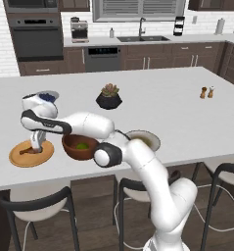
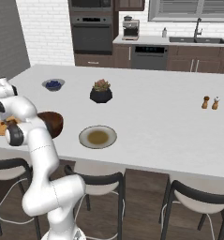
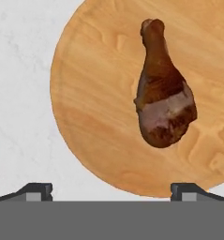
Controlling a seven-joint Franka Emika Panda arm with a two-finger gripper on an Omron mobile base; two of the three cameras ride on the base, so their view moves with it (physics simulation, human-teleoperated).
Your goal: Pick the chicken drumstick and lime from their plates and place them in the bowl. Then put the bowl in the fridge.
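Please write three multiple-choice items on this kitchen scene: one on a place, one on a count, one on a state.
1. Where does the lime lie?
A. in the wooden bowl
B. on the grey plate
C. beside the pot

2. How many shakers stand on the counter?
A. one
B. two
C. four

3. How is the gripper?
A. shut on the drumstick
B. shut and empty
C. open above the drumstick

Answers:
1 A: green shows inside the bowl.
2 B: a pair stands at the far right.
3 C: the hand view shows the tips wide apart and the drumstick lying free on the wooden plate.
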